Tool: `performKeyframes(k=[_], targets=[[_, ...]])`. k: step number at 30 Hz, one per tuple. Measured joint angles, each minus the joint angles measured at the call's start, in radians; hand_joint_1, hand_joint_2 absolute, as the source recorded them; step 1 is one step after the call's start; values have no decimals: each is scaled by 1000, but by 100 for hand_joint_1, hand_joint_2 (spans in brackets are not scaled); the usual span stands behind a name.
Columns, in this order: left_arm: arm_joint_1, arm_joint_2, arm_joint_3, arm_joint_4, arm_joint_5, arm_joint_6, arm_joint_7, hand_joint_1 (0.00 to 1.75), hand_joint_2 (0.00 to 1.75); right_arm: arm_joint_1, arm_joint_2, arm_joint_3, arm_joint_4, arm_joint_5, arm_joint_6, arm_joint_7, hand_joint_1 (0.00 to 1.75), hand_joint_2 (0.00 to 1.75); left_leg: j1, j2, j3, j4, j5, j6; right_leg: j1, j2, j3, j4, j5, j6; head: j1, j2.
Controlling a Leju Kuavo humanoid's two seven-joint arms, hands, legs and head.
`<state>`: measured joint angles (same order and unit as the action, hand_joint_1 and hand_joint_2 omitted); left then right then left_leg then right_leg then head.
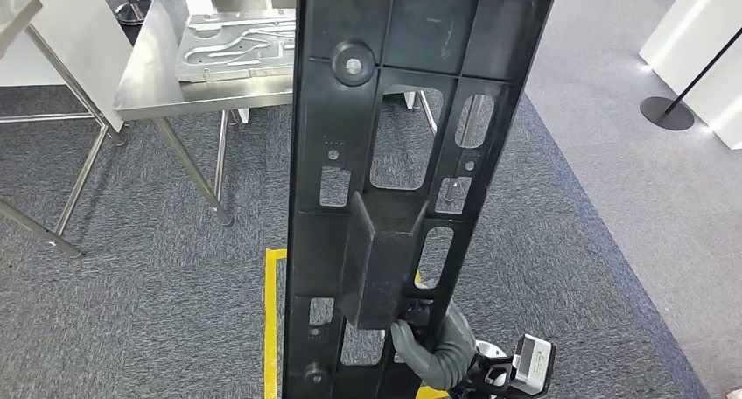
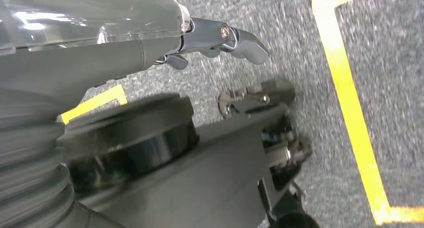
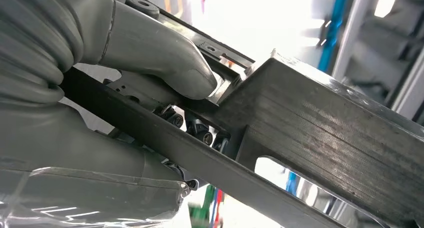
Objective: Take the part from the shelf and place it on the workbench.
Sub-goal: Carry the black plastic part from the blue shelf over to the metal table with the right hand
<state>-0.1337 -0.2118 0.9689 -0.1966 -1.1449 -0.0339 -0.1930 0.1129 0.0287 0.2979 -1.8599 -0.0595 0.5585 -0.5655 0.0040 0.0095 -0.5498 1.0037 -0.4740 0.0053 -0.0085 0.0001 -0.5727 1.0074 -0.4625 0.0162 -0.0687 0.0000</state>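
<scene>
Long black part (image 1: 411, 154) held upright by right hand (image 1: 437, 351) — thumb (image 3: 165, 63) pressed on its face, dark fingers (image 3: 197, 130) behind. Steel workbench (image 1: 157, 75) beyond. Left hand (image 2: 220, 40) — fingers slightly curled, nothing held.

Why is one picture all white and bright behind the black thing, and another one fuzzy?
Right wrist view: backlight washes out the background behind the black part and the right hand. Left wrist view: the carpet and the dark parts look smeared. Head view: sharp, with glare on the steel table.
</scene>
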Motion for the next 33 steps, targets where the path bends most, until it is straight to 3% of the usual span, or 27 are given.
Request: performKeyframes(k=[3, 6, 7, 8, 9, 12, 14, 17, 19, 21, 23, 24, 25, 26, 28, 29, 33], targets=[[-1, 0, 0, 0, 1, -2, -3, 0, 175, -5, -10, -18, -11, 32, -19, -3, 175, 175, 4, -1, -16, 39, -28, -15, -4, 0, 3, -8, 4, -19, 0, 0], [0, 0, 0, 0, 3, -2, -4, 0, 175, -19, -26, -31, -13, 54, -32, -9, 175, 175, 7, -2, -104, 226, -118, -24, -2, 0, 5, -10, 4, -30, 0, 0], [2, 0, 0, 0, 4, -1, -4, 0, 175, -24, -34, -36, -13, 58, -36, -10, 175, 175, 7, -2, -131, 277, -132, -25, -1, 1, 5, -10, 4, -30, 0, 0], [2, 0, 0, 0, 4, 0, -4, 0, 175, -30, -41, -40, -12, 61, -39, -11, 175, 175, 7, -2, -142, 295, -127, -25, 0, 1, 5, -10, 3, -30, 0, 0], [2, 0, 0, 0, 6, 0, -4, 0, 175, -37, -48, -44, -11, 61, -43, -11, 175, 175, 7, -2, -133, 271, -103, -23, 1, 3, 7, -10, 2, -30, 0, 0], [1, 0, 0, 0, 10, 1, -4, 0, 175, -56, -65, -56, -10, 62, -55, -10, 175, 175, 5, -3, -41, 72, -6, -9, 4, 6, 14, -7, -3, -23, 0, 0], [1, 0, 0, 0, 10, 1, -6, 0, 175, -61, -74, -64, -10, 63, -62, -9, 175, 175, 1, -4, -14, 11, 6, 1, 6, 6, 14, -6, -5, -13, 0, 0], [2, -1, 0, 0, 11, 1, -8, 0, 175, -63, -87, -72, -11, 71, -70, -4, 175, 175, 3, -5, -11, 0, 10, 17, 4, 5, 11, 1, -12, 5, 0, 0], [-1, -2, 0, 0, 12, 1, -9, 0, 175, -67, -96, -76, -13, 76, -74, -2, 175, 175, 7, -4, -6, -9, 14, 28, 2, 5, -15, 60, -49, 15, 0, 0], [-3, -3, 0, 0, 13, 0, -9, 0, 175, -71, -104, -81, -13, 78, -76, 1, 175, 175, 6, -3, -6, -9, 13, 32, -2, 5, -81, 192, -110, 24, 0, 0], [-2, -3, 0, 0, 14, -1, -9, 0, 175, -71, -112, -85, -13, 80, -76, 6, 175, 175, 5, -3, -5, -8, 11, 33, -7, 4, -136, 287, -131, 30, 0, 0], [-2, -3, 0, 0, 14, -2, -9, 0, 175, -72, -115, -86, -13, 80, -76, 8, 175, 175, 6, -4, -3, -8, 9, 32, -9, 3, -137, 280, -112, 31, 0, 0], [-2, -4, 0, 0, 14, -2, -9, 0, 175, -72, -119, -87, -13, 80, -76, 10, 175, 175, 6, -4, 0, -7, 7, 30, -12, 2, -116, 230, -75, 32, 0, 0], [-2, -4, 0, 0, 15, -3, -10, 0, 175, -72, -121, -88, -13, 80, -76, 10, 175, 175, 6, -5, 4, -5, 3, 26, -14, 0, -83, 155, -34, 32, 0, 0], [-3, -4, 0, 0, 16, -6, -11, 0, 175, -73, -127, -90, -13, 80, -77, 11, 175, 175, 3, -6, 7, 0, -6, 15, -12, -3, -27, 33, 11, 26, 0, 0], [-4, -4, 0, 0, 17, -7, -12, 0, 175, -73, -129, -90, -13, 81, -77, 11, 175, 175, 1, -6, 7, 1, -9, 10, -10, -3, -17, 7, 15, 21, 0, 0], [-8, -4, 1, 0, 18, -11, -14, 0, 175, -73, -134, -91, -13, 83, -80, 11, 175, 175, 3, -3, 3, 20, -29, -12, -9, 2, -11, 0, 7, -6, 0, 0]])
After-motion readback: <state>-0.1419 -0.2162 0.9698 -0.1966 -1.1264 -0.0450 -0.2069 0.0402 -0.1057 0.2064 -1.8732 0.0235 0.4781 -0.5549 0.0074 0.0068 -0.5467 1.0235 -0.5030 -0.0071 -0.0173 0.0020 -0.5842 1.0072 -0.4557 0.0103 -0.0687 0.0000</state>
